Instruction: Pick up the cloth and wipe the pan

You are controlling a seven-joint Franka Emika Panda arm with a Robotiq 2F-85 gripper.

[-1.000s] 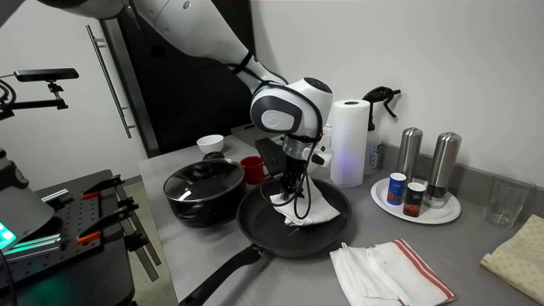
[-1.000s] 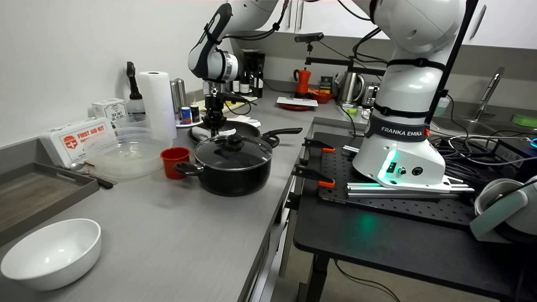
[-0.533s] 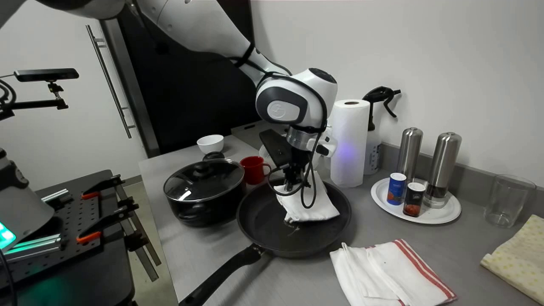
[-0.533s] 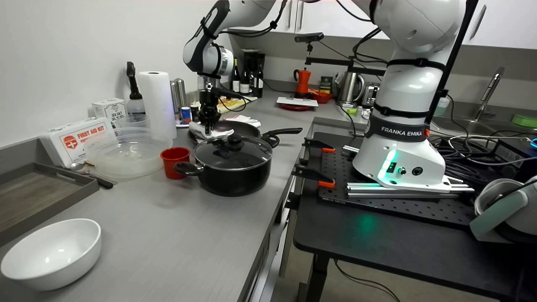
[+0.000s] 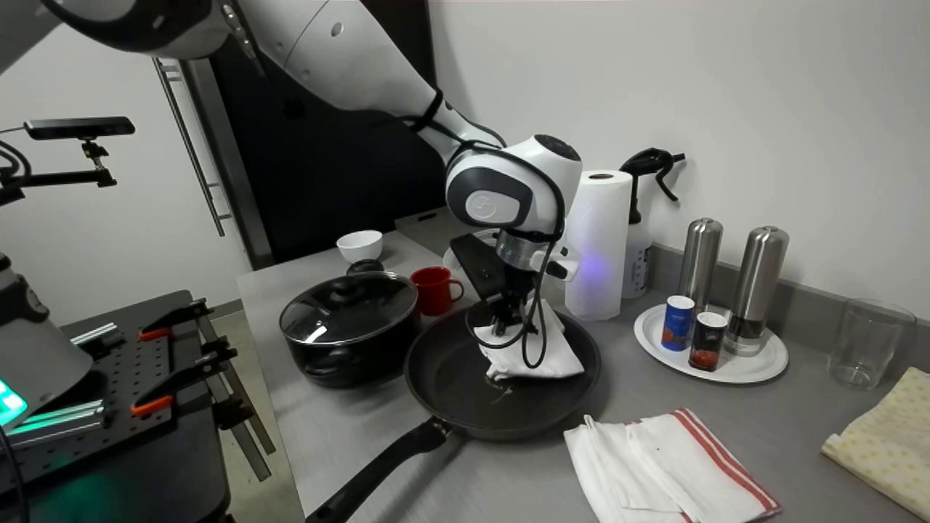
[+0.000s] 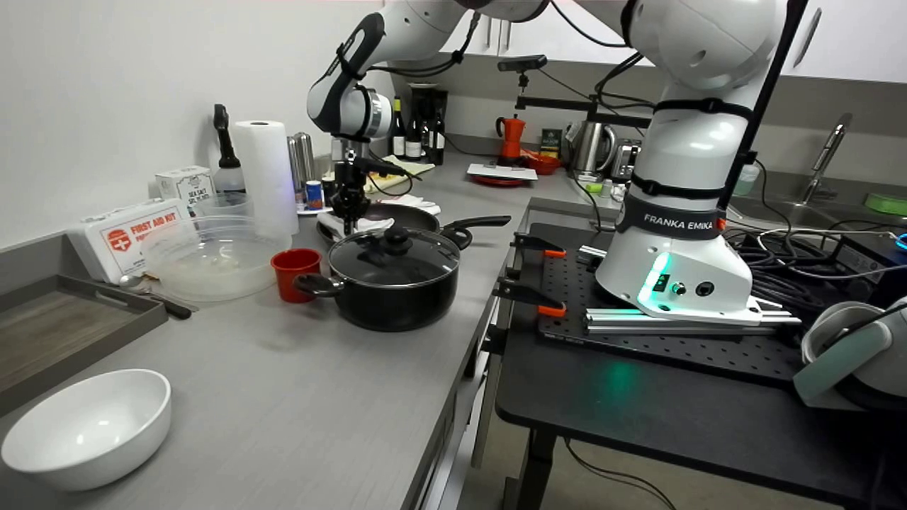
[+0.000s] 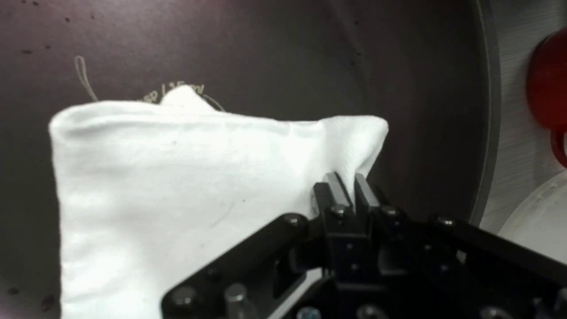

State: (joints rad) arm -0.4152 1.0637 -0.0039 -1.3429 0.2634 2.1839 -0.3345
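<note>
The end effector (image 7: pixel 348 188) pinches a fold of the white cloth (image 7: pixel 177 190) near one corner, and the cloth lies inside the frying pan (image 5: pixel 472 396). The cloth runs off the bottom of the wrist view and passes beneath the end effector; its upper edge covers part of a printed marking (image 7: pixel 151 96) on the pan floor, so the text cannot be read whole. Dark specks (image 7: pixel 48 302) there are too small to identify. In an exterior view a black cable (image 5: pixel 561 211) loops in front of the cloth, and the pan's handle (image 5: pixel 381 471) is cut off at the bottom edge. In an exterior view the lidded pot (image 6: pixel 397 308) stands before the pan and blocks its near side. Just beside the pot is a red mug (image 5: pixel 434 290), sliced by the border of the wrist view. The paper towel roll (image 5: pixel 599 254) partly hides a spray bottle (image 5: pixel 637 261); near the pan, on the worktop (image 5: pixel 501 483), a red-striped towel (image 5: pixel 668 465) runs out of view.
</note>
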